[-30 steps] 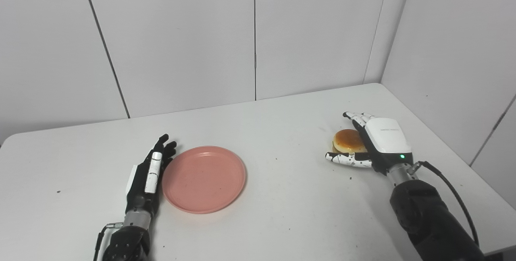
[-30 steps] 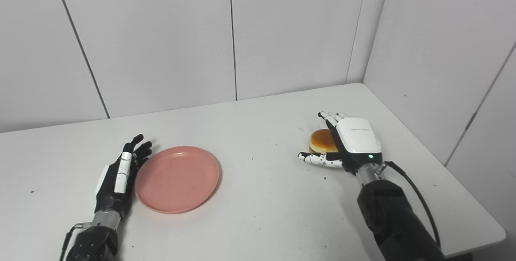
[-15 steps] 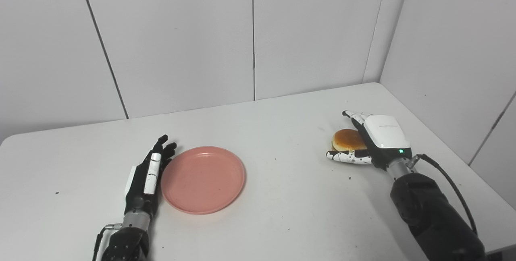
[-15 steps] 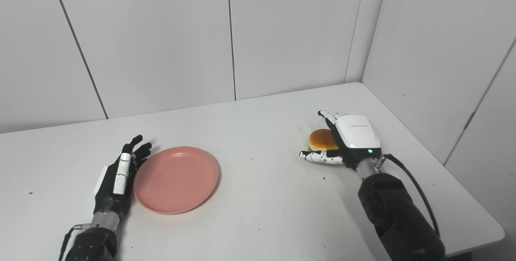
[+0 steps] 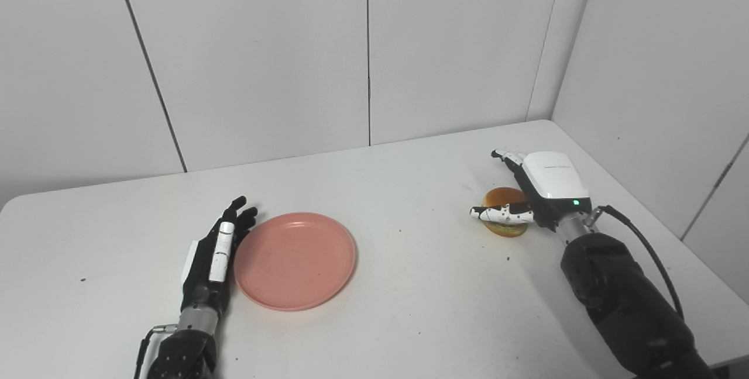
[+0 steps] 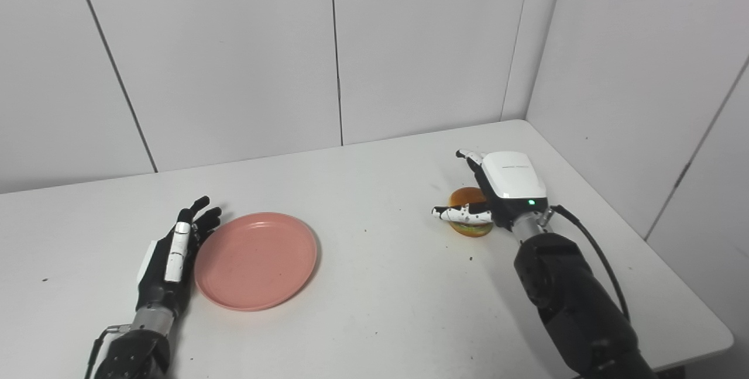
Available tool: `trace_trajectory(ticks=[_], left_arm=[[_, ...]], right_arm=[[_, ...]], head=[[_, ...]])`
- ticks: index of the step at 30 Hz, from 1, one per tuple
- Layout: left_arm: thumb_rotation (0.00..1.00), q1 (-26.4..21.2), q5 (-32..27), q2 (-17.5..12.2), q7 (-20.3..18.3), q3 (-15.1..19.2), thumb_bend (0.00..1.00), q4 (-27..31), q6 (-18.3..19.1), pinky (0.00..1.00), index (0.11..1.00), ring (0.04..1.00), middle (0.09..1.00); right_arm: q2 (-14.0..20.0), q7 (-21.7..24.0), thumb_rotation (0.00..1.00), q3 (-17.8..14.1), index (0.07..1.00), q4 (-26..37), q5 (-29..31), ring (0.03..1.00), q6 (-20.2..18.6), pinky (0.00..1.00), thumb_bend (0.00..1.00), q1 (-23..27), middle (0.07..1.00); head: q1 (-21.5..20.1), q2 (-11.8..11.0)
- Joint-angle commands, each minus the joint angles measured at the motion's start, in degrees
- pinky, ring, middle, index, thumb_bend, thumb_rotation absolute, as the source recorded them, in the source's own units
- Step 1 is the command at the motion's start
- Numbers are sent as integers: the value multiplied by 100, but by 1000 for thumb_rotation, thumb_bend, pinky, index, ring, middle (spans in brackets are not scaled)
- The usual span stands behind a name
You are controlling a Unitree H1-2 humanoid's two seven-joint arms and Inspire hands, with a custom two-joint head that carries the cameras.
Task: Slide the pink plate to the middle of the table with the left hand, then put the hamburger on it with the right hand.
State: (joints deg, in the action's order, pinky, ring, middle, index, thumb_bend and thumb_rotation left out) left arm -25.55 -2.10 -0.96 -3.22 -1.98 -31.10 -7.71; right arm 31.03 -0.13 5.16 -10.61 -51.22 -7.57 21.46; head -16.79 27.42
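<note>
Your right hand point(image 5: 541, 192) is open around the hamburger point(image 5: 504, 215), which rests on the worktop point(image 5: 409, 285); the pink plate point(image 5: 295, 259) lies well to its left, touching your flat, empty left hand point(image 5: 216, 247).

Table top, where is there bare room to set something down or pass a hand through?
Bare table lies between the pink plate and the hamburger, and along the back wall. It is crowded where the left hand flanks the plate, and where the right hand is open around the hamburger.

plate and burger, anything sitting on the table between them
Nothing solid: between the plate and the burger there is only bare white table with a few tiny dark specks. Both eye views show that stretch unblocked.
</note>
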Motion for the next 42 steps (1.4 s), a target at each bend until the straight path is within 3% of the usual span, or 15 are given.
trace_trajectory(ticks=[1, 12, 42], left_arm=[[972, 245, 67, 7, -66, -61, 697, -179, 281, 884, 841, 866, 830], [963, 260, 42, 12, -80, -58, 719, -152, 327, 893, 841, 877, 831], [974, 246, 65, -63, -180, -140, 714, -176, 314, 842, 803, 859, 828]], right_arm=[[187, 28, 754, 5, 805, 61, 10, 786, -105, 675, 973, 322, 797], [272, 352, 768, 238, 787, -88, -59, 731, -242, 592, 987, 470, 764], [410, 774, 763, 531, 796, -296, -231, 760, -499, 659, 962, 507, 792]], head=[[12, 18], [28, 37], [62, 94]])
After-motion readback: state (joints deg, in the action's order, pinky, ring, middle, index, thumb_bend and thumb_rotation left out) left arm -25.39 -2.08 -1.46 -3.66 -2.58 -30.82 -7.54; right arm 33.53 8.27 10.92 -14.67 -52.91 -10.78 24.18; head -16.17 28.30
